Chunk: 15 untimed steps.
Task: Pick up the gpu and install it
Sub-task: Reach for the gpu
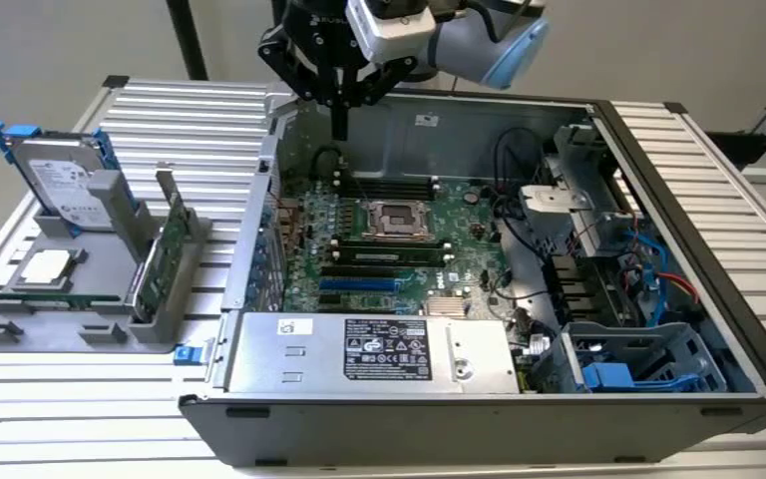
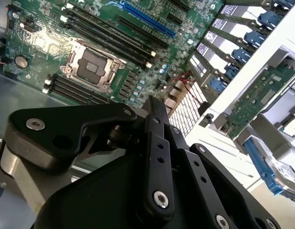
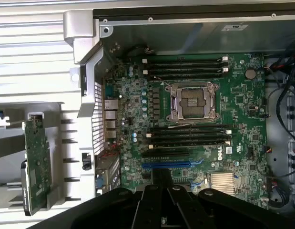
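Clenched with its fingers pressed together on themselves, the pincer (image 1: 339, 130) is hanging above the far rear corner of the open computer case (image 1: 490, 429), its tip pointing down toward the motherboard (image 1: 457, 215). The slatted metal table (image 1: 64, 419) is carrying the case and, toward the exterior view's left, a grey holder (image 1: 37, 329). A silver power supply (image 1: 370, 354) is lying along the case's near edge. In the holder a hard drive (image 1: 64, 185) with blue rails is leaning upright. The gpu (image 1: 160, 259) is standing on edge in a slot just beside the case wall, well apart from the pincer; its green board is showing in both wrist views (image 3: 36, 162) (image 2: 261, 98). The processor socket (image 1: 394, 218) is sitting mid-board.
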### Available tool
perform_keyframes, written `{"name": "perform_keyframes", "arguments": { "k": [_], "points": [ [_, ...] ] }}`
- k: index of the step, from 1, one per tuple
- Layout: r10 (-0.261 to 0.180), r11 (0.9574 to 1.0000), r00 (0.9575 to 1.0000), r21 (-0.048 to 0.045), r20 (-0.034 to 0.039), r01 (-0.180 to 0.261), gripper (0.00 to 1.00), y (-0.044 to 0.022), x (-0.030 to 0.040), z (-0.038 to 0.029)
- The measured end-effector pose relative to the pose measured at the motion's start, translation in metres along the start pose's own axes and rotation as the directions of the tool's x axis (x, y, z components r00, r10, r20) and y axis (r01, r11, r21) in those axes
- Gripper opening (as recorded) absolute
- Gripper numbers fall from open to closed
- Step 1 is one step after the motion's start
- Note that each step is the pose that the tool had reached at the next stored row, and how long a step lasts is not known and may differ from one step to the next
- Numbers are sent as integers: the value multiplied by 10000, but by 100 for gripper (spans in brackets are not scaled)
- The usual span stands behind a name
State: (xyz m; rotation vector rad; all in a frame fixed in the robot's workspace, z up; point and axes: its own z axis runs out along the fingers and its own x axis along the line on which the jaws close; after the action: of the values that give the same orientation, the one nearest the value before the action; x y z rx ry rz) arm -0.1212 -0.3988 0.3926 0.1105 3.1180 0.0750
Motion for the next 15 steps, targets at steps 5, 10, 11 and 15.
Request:
{"name": "perform_keyframes", "arguments": {
  "k": [5, 10, 11, 15],
  "points": [
    [0, 10000, 10000, 0, 0, 0, 0, 0, 0, 0],
    [-1, 10000, 10000, 1, 0, 1, 0, -2, 28, -1],
    [-1, 10000, 10000, 1, 0, 1, 0, -3, 42, -1],
    [0, 10000, 10000, 0, 1, 0, 0, -8, 109, -2]
  ]
}}
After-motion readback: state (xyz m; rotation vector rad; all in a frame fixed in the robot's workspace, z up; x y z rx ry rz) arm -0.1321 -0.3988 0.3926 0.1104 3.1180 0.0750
